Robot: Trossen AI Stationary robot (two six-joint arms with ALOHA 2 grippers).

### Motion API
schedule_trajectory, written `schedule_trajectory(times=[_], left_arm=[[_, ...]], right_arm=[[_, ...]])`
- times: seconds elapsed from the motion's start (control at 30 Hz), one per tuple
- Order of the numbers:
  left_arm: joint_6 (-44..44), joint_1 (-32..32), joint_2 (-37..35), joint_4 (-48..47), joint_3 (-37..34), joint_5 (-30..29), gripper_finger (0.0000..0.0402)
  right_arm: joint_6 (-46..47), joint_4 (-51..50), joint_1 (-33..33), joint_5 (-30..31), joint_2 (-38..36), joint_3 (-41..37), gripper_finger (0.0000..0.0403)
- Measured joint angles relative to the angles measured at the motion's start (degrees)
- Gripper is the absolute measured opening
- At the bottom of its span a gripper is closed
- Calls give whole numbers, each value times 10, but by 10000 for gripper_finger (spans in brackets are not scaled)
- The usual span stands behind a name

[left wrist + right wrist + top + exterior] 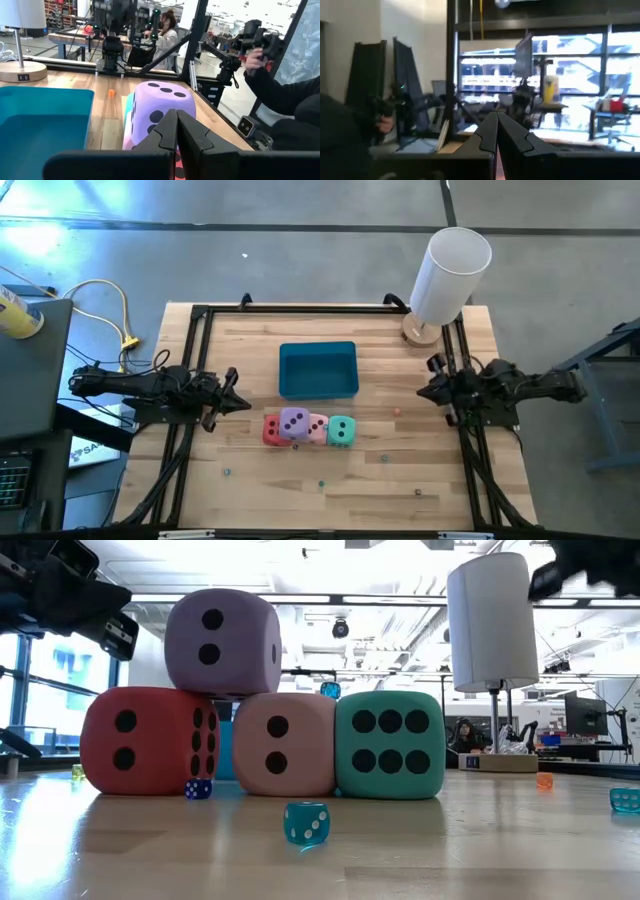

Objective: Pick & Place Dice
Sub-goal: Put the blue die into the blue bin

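Dice: red die [272,432], pink die [316,428] and teal die [341,431] in a row on the desk [400,480], purple die [294,421] stacked atop, just beside the blue tray [318,370]. Left gripper [240,403] near the row, fingers pressed together, empty. Right gripper [424,391] well apart at the desk's right edge, fingers likewise together.

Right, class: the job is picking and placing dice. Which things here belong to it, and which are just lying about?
Belong to the job:
red die
purple die, stacked on the others
pink die
teal die
blue tray, probably

Just lying about:
white lamp
tiny dice
yellow cable
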Motion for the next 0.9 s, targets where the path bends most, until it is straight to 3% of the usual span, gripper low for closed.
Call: schedule_trajectory(times=[0.17,0.43,0.77,0.9], left_arm=[[-4,0,0,0,0,3,0],[-4,0,0,5,0,3,0],[-4,0,0,7,0,3,0],[-4,0,1,6,0,2,0]], right_arm=[[-29,-20,44,29,169,110,2],[-10,-149,145,181,457,292,2],[47,6,207,293,699,349,6],[85,42,207,324,770,348,36]])
